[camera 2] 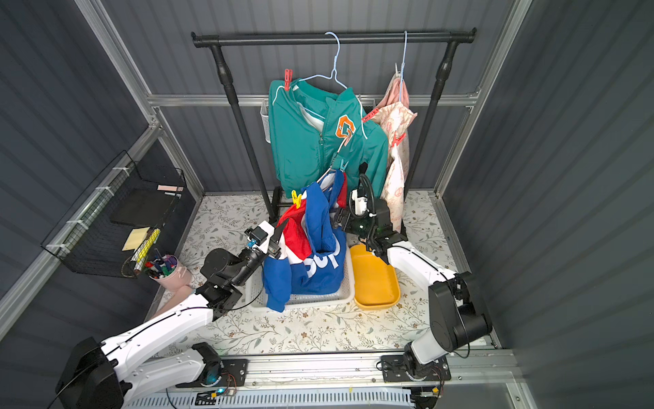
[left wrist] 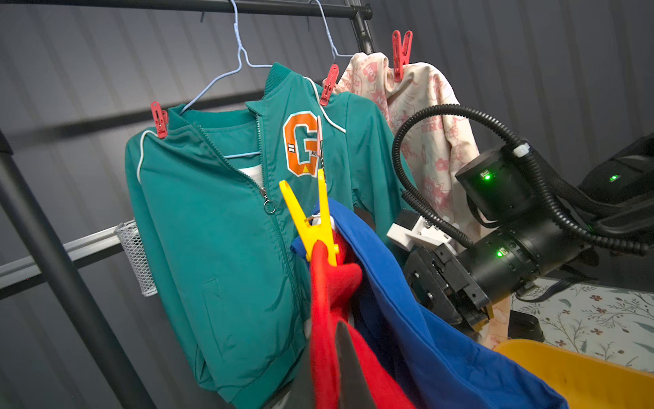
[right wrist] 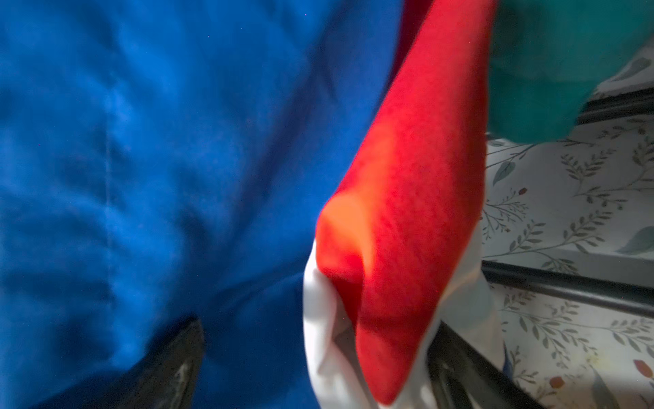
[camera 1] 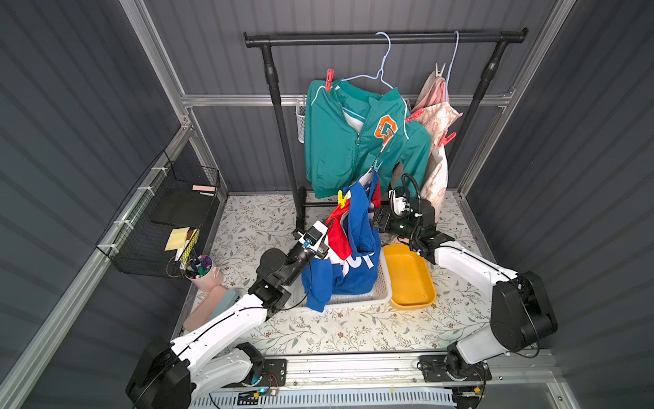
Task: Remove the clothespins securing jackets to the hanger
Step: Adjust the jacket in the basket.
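- Left pincer [camera 1: 322,247]: clamped shut on the red panel of the blue jacket [camera 1: 359,226].
- Right pincer [camera 1: 376,221]: jaws wide, gripping nothing, just beside the jacket on its right-edge-of-worktop side.
- Yellow clothespin [left wrist: 315,219]: on the jacket's top fold, between the two pincers. From the right one it lies toward the worktop's left edge and higher, with a blue fold in between.
- Pin's long axis is near upright, handles up. Left is busy, so it looks like the right arm's grab.

Floral tabletop [camera 1: 336,329] bears white basket [camera 1: 357,298], yellow tray [camera 1: 407,279], pink pen cup [camera 1: 208,275].
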`<action>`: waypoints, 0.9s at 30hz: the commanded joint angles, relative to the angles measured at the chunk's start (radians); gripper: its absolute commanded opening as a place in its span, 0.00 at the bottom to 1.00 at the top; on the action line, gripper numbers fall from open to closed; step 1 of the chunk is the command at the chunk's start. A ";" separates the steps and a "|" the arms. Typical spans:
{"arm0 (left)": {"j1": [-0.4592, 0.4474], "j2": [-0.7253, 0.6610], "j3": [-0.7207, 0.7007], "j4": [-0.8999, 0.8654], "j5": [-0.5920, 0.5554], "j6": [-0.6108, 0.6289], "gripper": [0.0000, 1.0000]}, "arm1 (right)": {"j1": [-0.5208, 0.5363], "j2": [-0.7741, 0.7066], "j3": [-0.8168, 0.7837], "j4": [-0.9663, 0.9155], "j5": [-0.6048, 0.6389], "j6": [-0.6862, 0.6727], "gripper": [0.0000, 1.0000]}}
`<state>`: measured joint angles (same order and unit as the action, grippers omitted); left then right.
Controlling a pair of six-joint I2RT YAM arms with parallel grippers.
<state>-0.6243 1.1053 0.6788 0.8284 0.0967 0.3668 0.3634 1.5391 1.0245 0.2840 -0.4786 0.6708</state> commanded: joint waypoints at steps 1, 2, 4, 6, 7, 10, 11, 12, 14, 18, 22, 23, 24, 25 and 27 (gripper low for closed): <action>0.048 0.021 0.095 0.071 0.118 0.032 0.00 | 0.005 -0.003 -0.001 0.020 -0.015 0.010 0.98; 0.061 0.030 0.107 0.067 0.134 0.033 0.00 | 0.005 -0.005 -0.002 0.019 -0.017 0.011 0.98; 0.086 0.054 0.128 0.060 0.161 0.035 0.00 | 0.005 -0.007 -0.003 0.020 -0.016 0.015 0.98; 0.108 0.062 0.129 0.061 0.185 0.016 0.00 | 0.005 -0.007 -0.003 0.020 -0.012 0.017 0.98; 0.113 0.060 0.124 0.058 0.194 0.003 0.00 | 0.005 -0.009 -0.003 0.020 -0.010 0.017 0.98; 0.114 0.024 0.095 0.033 0.198 -0.024 0.00 | 0.003 -0.032 -0.007 0.011 0.016 0.014 0.98; 0.113 0.010 0.083 0.022 0.192 -0.027 0.00 | 0.003 -0.045 -0.009 0.007 0.029 0.012 0.98; 0.113 -0.011 0.066 0.008 0.185 -0.030 0.00 | 0.002 -0.060 -0.010 0.000 0.040 0.008 0.98; 0.114 -0.049 0.031 -0.016 0.167 -0.035 0.00 | 0.002 -0.090 -0.004 -0.022 0.054 -0.009 0.99; 0.114 -0.141 -0.021 -0.116 0.133 -0.041 0.00 | 0.000 -0.136 0.033 -0.102 0.061 -0.047 0.99; 0.114 -0.216 -0.053 -0.211 0.101 -0.031 0.00 | 0.000 -0.185 0.051 -0.135 0.022 -0.083 0.99; 0.114 -0.227 -0.060 -0.224 0.101 -0.037 0.00 | 0.000 -0.193 0.056 -0.140 0.010 -0.086 0.99; 0.113 -0.236 -0.066 -0.238 0.104 -0.041 0.00 | 0.000 -0.204 0.062 -0.141 -0.005 -0.093 0.99; 0.114 -0.244 -0.073 -0.247 0.103 -0.048 0.00 | 0.002 -0.214 0.070 -0.141 -0.020 -0.100 0.99; 0.113 -0.262 -0.092 -0.247 0.093 -0.062 0.00 | 0.006 -0.228 0.097 -0.148 -0.034 -0.111 0.99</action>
<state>-0.5179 0.8734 0.6022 0.5770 0.2253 0.3294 0.3630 1.3357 1.0710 0.1547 -0.4694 0.5930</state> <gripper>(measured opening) 0.093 0.989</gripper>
